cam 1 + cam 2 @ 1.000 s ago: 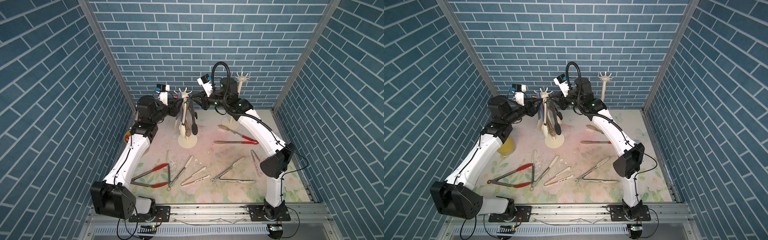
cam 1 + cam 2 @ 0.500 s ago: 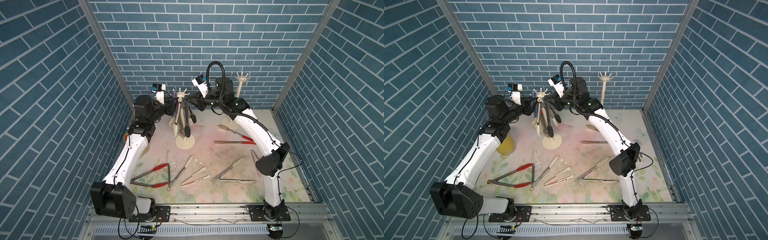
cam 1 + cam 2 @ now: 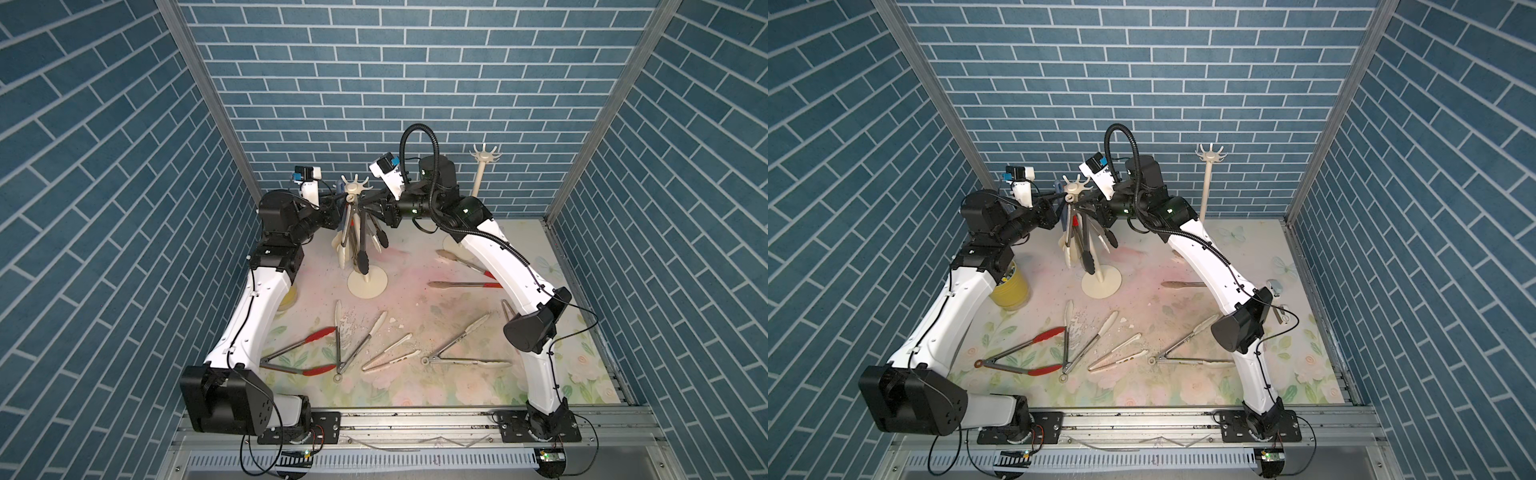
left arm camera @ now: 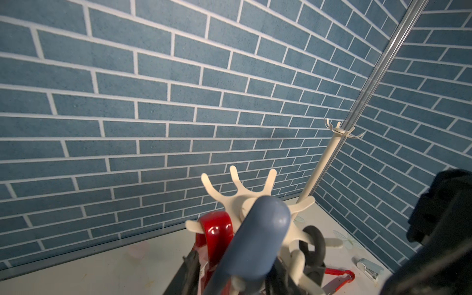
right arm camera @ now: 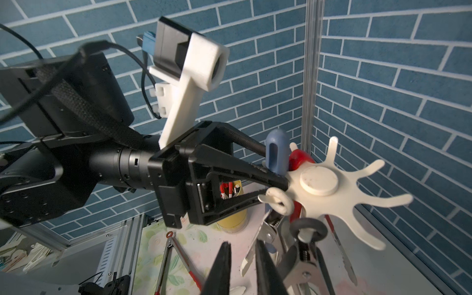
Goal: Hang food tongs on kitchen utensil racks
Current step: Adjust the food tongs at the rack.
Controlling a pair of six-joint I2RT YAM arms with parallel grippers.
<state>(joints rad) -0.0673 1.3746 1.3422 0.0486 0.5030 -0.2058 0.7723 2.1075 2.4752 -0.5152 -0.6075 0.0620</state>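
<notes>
At the rack point(image 5: 319, 184) the left tool point(image 5: 275, 167) clamps blue tongs point(image 5: 277, 143) — the right tool point(image 5: 241, 245) beside it has jaws slightly apart, empty.

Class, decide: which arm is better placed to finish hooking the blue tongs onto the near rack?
Probably left: the left end effector grips the blue tongs right at the rack's crown; the right end effector hovers about level with it, open and empty, beside tongs already hung.

Both top views look down from high at the front across the whole counter point(image 3: 419, 266) toward the back wall point(image 3: 374, 83). Each wrist camera sits close against the loaded rack point(image 4: 236, 203) point(image 5: 319, 181) (from opposite sides), which both share.
</notes>
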